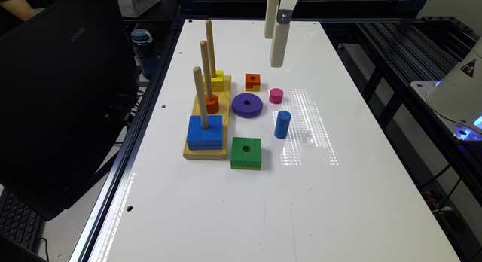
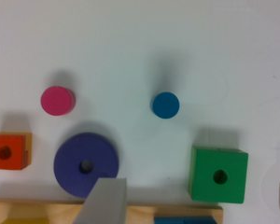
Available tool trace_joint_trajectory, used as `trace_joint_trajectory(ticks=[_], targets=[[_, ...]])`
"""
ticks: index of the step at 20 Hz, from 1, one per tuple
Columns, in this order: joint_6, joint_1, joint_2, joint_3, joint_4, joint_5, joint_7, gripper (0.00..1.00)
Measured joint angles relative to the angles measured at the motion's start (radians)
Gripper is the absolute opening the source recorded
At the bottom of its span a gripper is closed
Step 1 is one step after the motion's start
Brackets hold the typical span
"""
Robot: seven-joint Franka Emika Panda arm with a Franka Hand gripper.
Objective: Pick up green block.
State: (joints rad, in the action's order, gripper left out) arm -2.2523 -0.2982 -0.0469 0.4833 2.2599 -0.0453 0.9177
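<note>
While above table, tool partly off-frame.

— I read the table as glossy white, with a grid of bright light dots reflected on it.
— And the blocks?
— I see the green block as dark green on top with a thin lighter green layer beneath. The ring is purple, the short cylinder pink, the tall cylinder blue.
— The small cube?
— The cube is orange over a yellow strip.
— On the pegs?
— The base and the pegs are pale natural wood. I count a blue square, an orange piece and a yellow block.
— The arm?
— I see the gripper as off-white.
</note>
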Motion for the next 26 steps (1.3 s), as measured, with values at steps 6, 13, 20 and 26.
trace_joint_trajectory(ticks=[6,13,20,26], targets=[[0.000,0.001,0.072,0.009,-0.072,0.0318,0.028,1.00],[0.000,0.001,0.115,0.046,-0.108,0.0566,0.079,1.00],[0.000,0.001,0.115,0.058,-0.110,0.0573,0.089,1.00],[0.000,0.001,0.115,0.058,-0.110,0.0573,0.089,1.00]])
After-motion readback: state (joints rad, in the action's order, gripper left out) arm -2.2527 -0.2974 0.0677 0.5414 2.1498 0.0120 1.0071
